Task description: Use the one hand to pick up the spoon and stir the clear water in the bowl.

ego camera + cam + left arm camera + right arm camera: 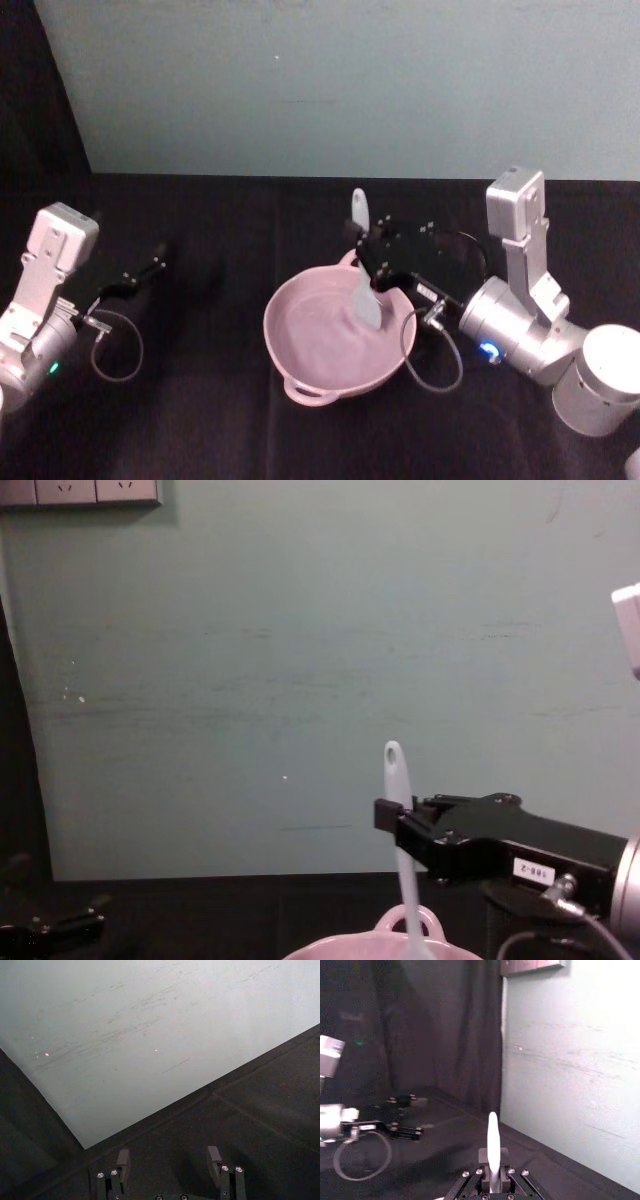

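The pale pink bowl (335, 385) sits mid-table on black cloth; its rim (385, 948) shows low in the chest view. My right gripper (370, 258) reaches in from the right over the bowl's far rim, shut on the white spoon (366, 300). The spoon stands nearly upright, its flat head down inside the bowl and its handle end (393, 760) poking up above the jaws. In the right wrist view the spoon handle (492, 1142) rises between the gripper's fingers (492, 1175). My left gripper (150, 268) rests at the far left, away from the bowl, its fingers (122, 1160) apart and empty.
A pale green wall (350, 80) stands behind the table. The black cloth (200, 420) covers the tabletop. A loose cable loop (115, 350) hangs by the left arm, and another cable (430, 370) trails beside the bowl's right rim.
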You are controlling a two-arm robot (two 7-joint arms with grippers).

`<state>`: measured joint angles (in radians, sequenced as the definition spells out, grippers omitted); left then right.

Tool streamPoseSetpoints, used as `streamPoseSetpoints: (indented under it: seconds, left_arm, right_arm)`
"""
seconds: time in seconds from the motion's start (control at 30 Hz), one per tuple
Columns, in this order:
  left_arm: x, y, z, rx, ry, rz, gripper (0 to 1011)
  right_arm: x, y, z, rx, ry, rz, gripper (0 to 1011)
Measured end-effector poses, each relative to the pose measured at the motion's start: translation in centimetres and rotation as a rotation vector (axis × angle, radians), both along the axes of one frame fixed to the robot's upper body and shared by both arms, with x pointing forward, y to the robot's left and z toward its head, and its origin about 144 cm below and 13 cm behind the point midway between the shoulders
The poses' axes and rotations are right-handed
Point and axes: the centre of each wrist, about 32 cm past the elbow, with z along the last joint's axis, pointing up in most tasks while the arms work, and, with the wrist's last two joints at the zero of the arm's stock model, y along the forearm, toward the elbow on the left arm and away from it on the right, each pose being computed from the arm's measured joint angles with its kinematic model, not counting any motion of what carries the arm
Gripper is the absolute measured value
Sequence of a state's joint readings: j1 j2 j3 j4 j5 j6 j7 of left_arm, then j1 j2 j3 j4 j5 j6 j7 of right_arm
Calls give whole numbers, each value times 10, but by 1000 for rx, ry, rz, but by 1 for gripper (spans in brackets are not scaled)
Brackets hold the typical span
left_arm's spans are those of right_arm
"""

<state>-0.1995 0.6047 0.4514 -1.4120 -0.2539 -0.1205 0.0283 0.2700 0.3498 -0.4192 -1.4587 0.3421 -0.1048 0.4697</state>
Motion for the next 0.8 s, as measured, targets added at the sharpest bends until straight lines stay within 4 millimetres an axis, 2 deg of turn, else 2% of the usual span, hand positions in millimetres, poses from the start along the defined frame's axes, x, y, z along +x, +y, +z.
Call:
streamPoseSetpoints:
  seconds: [0.2,0.33,0.57,0.8]
  left_arm:
    - [0,0,0,0,0,0,1005]
    - [0,0,0,0,0,0,1005]
    - [0,0,0,0,0,0,1005]
    - [0,0,0,0,0,0,1005]
  right_arm:
    - [-15,14,-5,22,8,72,111]
    - [-16,25,-10,32,18,110,111]
    - [-6,43,-14,43,26,152,111]
    - [8,50,-12,37,6,148,111]
